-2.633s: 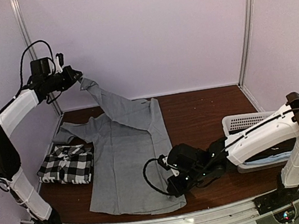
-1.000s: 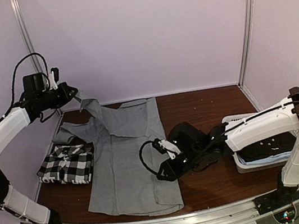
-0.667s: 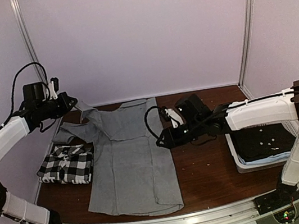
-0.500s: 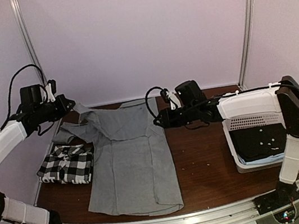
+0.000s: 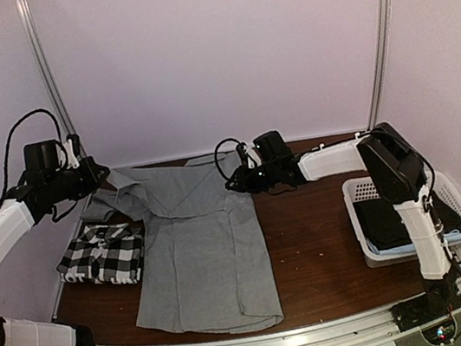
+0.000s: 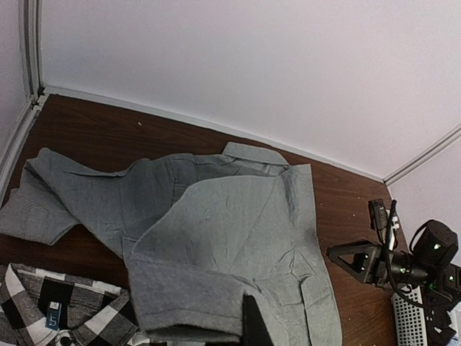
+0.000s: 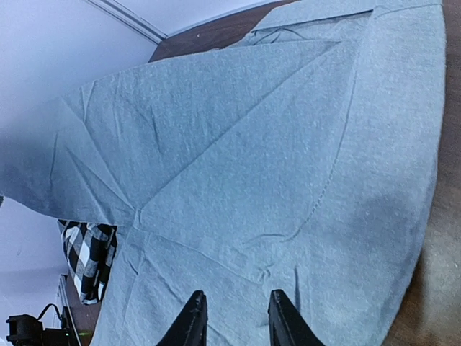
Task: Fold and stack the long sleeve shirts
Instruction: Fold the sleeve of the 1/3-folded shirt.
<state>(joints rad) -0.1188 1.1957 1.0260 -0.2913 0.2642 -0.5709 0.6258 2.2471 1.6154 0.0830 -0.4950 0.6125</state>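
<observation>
Now, grey shirt (image 5: 200, 257) sleeve pinched in left hand (image 5: 95, 174) (clamped shut), right hand (image 5: 232, 181) parted above its shoulder.

The grey shirt (image 5: 196, 231) is a plain mid-grey with no pattern, only a faint flecked weave that shows up close. Beside it, on the left arm's side, the checked shirt (image 5: 103, 253) is black-and-white check with a small blue label (image 6: 52, 315). Under the grey shirt the table (image 5: 320, 238) is dark reddish-brown. Well apart from the grey shirt, on the right arm's side, the basket (image 5: 363, 190) is white with black cloth (image 5: 383, 223) inside. Behind the grey shirt the wall (image 5: 212, 53) is pale lilac.
</observation>
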